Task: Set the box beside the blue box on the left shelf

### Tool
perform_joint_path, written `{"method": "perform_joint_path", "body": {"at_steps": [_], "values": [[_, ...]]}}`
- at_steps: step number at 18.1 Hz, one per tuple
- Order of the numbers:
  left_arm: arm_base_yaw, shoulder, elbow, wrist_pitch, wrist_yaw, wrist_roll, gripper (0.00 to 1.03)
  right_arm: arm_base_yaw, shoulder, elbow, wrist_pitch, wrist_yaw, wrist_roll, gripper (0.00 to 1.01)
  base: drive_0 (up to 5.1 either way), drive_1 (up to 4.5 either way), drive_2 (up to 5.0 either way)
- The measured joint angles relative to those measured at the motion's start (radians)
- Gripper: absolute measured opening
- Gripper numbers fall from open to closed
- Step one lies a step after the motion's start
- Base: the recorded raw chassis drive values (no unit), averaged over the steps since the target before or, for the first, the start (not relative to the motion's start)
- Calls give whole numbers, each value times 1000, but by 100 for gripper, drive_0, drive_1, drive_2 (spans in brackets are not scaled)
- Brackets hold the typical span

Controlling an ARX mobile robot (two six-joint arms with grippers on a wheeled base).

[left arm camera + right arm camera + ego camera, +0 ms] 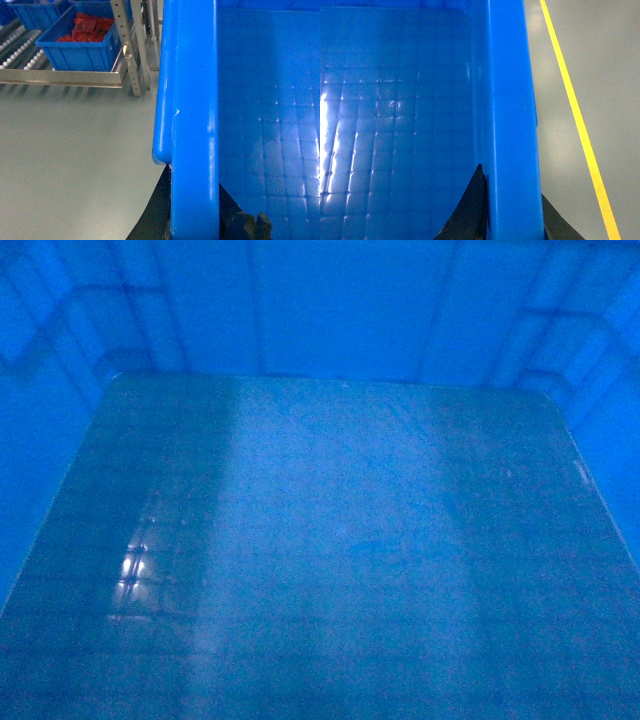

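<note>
Carried high for transport: box [330,540] fills head view. Left gripper [195,220] and right gripper [512,215] clamped astride opposite rims, bottom of wrist frames. Shelf [60,77], blue box [80,42] upper left.

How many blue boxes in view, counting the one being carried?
3. The carried box, gripped at both side rims; a box of red items on the roller shelf; another box behind it, top left, cropped. More may be hidden.

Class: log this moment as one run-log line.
left gripper: shut on crate rim | right gripper: shut on opposite rim | crate: empty | shelf: ahead-left, holds bin
</note>
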Motion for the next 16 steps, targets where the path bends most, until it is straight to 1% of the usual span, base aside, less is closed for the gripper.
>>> {"method": "perform_joint_path", "body": {"at_steps": [14,16], "values": [[0,0,0,-1,0,-2,9,0,-1,0,0,0,-1,10,-7,419,-432],[0,-2,0,7,0,1,9,0,-1,0,7,1,-1,10,0,0,0]]}}
